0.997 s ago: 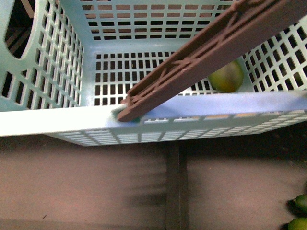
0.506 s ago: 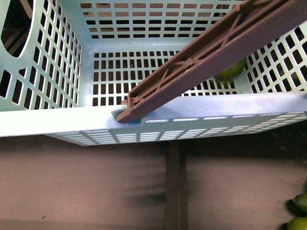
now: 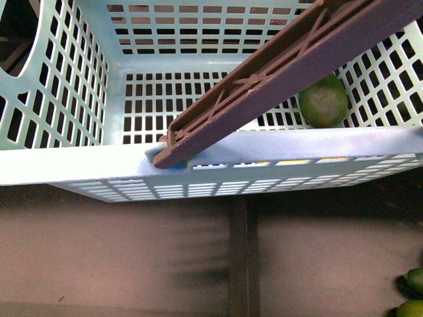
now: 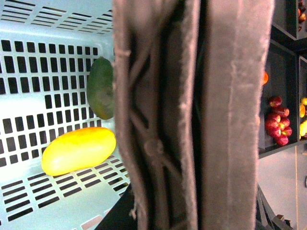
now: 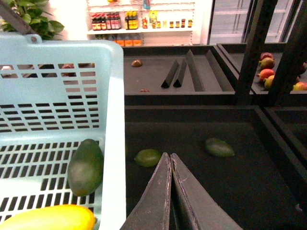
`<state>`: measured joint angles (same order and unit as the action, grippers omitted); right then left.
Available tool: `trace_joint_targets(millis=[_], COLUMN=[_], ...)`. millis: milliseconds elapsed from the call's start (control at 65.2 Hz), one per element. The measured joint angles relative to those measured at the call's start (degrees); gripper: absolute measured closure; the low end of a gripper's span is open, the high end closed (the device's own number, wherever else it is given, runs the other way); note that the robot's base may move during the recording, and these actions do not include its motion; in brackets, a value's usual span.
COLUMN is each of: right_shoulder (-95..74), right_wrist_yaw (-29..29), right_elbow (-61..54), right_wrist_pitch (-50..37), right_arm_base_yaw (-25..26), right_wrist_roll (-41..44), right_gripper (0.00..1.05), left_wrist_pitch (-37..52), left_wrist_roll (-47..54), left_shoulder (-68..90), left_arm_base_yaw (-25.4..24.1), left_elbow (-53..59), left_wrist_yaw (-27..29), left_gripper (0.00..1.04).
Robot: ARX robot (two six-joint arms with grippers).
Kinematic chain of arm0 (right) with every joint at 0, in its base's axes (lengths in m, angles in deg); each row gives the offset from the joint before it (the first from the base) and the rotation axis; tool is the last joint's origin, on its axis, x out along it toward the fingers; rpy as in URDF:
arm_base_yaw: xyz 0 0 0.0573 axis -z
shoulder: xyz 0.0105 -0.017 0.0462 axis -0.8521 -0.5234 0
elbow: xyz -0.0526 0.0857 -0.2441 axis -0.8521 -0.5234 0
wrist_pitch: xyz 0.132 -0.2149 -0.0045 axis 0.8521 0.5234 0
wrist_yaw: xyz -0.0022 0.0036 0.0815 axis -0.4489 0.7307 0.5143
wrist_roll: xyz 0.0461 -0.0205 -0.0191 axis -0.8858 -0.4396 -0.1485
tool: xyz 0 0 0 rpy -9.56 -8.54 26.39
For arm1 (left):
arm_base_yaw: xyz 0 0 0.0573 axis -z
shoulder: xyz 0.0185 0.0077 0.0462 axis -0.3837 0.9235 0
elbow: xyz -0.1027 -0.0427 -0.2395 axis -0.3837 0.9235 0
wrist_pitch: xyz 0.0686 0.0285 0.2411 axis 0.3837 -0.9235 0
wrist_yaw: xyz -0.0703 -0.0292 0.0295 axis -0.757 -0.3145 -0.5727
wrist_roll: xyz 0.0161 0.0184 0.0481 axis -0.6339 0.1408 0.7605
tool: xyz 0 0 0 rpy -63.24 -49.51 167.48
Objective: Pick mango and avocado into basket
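Observation:
The turquoise basket fills the front view, with its brown handle slanting across it. My left gripper is shut on the basket by the brown handles, which fill the left wrist view and hide its fingers. On the slotted floor lie the yellow mango and, beside it, the dark green avocado. The front view shows the avocado at the right, by the near rim, and slivers of the mango through the near wall's slots. My right gripper is shut and holds nothing, just outside the basket's wall, above a dark bin floor.
Two lighter green fruits lie on the dark bin floor past the right gripper. More green fruit shows at the front view's lower right. Dark dividers and side bins of red fruit stand beyond.
The basket has shifted slightly in the front view. The avocado has rolled inside it and now shows more fully beside the handle.

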<state>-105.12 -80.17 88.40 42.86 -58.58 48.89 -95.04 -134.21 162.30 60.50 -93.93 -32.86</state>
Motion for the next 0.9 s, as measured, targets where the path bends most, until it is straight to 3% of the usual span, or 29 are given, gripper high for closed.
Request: trace_joint_targets(millis=[905], right_shoulder=[21.88], right_wrist_yaw=[0.13], right_elbow=[-5.03], right_wrist_pitch=[15.26], right_arm_base_yaw=[0.04], right_wrist_roll=[0.02], right_gripper=[1.03], left_wrist_pitch=[0.00], left_wrist_roll=[-0.02], left_shoulder=[0.00], left_arm_base_yaw=[0.00], left_elbow=[0.00], left_wrist_yaw=[-0.02], left_gripper=[0.91])
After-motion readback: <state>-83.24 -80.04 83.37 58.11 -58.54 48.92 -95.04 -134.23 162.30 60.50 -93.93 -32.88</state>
